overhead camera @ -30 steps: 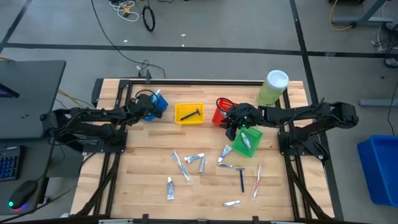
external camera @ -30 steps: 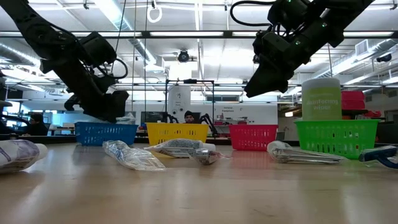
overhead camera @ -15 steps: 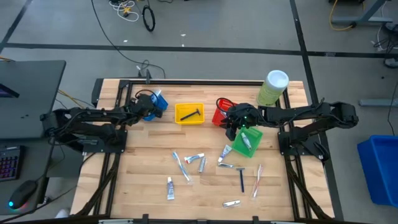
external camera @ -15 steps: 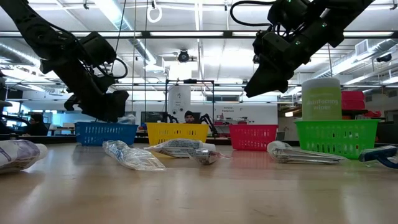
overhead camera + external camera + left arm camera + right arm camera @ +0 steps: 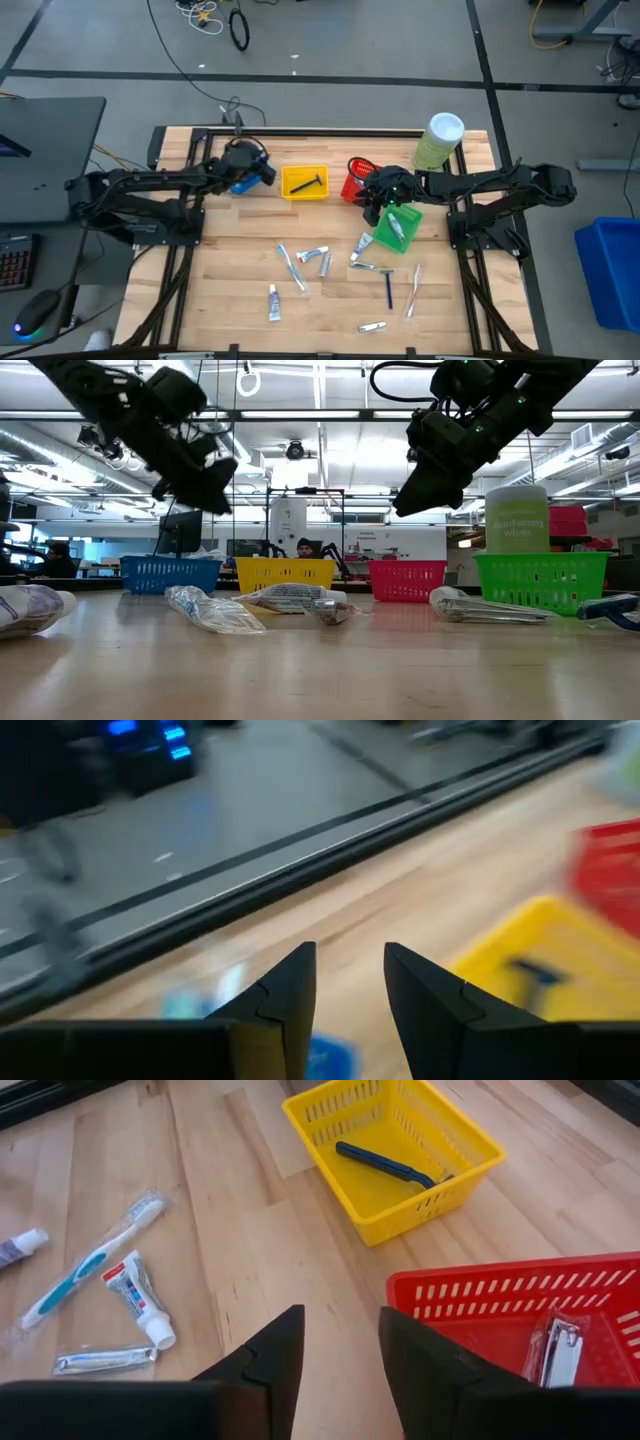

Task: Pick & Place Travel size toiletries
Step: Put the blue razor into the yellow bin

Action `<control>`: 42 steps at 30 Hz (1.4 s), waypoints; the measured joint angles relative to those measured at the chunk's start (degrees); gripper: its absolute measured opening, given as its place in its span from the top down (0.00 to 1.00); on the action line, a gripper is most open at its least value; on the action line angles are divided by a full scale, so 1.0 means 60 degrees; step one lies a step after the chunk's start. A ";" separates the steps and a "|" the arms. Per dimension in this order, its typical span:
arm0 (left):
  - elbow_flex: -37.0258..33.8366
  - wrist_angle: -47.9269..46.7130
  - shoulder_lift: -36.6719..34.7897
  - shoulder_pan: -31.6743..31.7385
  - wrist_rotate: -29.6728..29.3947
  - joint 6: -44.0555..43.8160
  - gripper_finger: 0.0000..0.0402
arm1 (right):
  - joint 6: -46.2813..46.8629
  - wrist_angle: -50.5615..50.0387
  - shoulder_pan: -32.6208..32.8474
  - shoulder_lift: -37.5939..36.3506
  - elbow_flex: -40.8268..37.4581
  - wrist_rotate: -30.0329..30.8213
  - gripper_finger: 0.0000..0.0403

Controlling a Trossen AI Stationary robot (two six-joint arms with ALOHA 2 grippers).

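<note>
risen since the earlier frame: left claw [image 5: 205, 485], released and empty, above blue bin [image 5: 243, 180]; probably returning for another pick. toiletries [image 5: 303, 262] scattered on near counter [image 5: 230, 260]. farther right, right claw [image 5: 374, 212] hovering released.

We count four bins: blue bin [image 5: 250, 170], yellow bin [image 5: 304, 182], red bin [image 5: 354, 186], green bin [image 5: 398, 228]. We count one canister [image 5: 438, 141] and two arms.
</note>
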 joint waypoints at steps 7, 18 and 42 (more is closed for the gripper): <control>0.0547 0.0130 0.0000 -0.0795 0.1482 -0.0019 0.68 | -0.0565 0.0056 0.0258 0.0000 0.0000 -0.0001 0.59; 0.0543 0.0233 0.0138 -0.2053 0.2290 -0.0444 0.68 | -0.0349 0.1022 0.1529 0.0081 0.0006 -0.0601 0.53; 0.0543 0.0206 0.0138 -0.2153 0.1848 -0.0436 0.70 | 1.1114 -0.3213 0.6031 -0.0030 0.0488 -0.3073 0.60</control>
